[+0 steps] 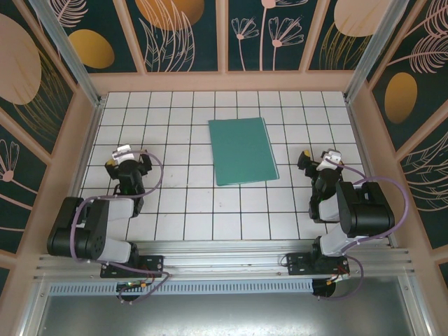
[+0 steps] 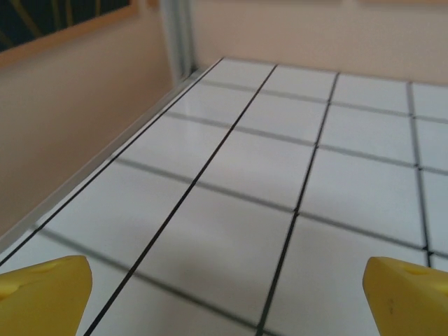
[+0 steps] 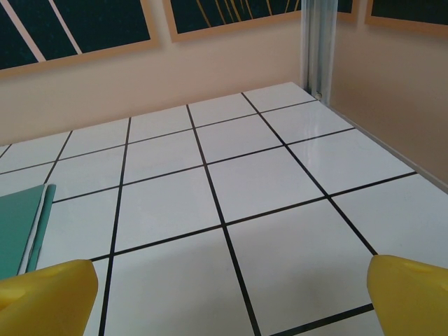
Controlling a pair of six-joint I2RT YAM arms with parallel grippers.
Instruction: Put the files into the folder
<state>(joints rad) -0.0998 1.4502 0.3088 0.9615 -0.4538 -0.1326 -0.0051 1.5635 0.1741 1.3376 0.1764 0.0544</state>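
Both left fingers (image 2: 42, 297) and right fingers (image 3: 413, 294) gape wide, empty. Flat dark green folder (image 1: 242, 150) lies closed at the centre of the table (image 1: 175, 210). Filing looks done, so I'd only check it.

bright, even | soft shadows | sheen on table (image 3: 329, 136) | wrist foregrounds blurred

Folder (image 1: 243, 151) lies shut on the bench (image 1: 175, 210), so inside = hidden. In right wrist view it's cut by the left edge, just a strip in frame. Left tool (image 2: 224, 301) & right tool (image 3: 227, 297): yellow fingertips (image 2: 42, 294) cropped at btm edge, partly seen. Near tiles (image 2: 210, 280) in left wrist view blurry.
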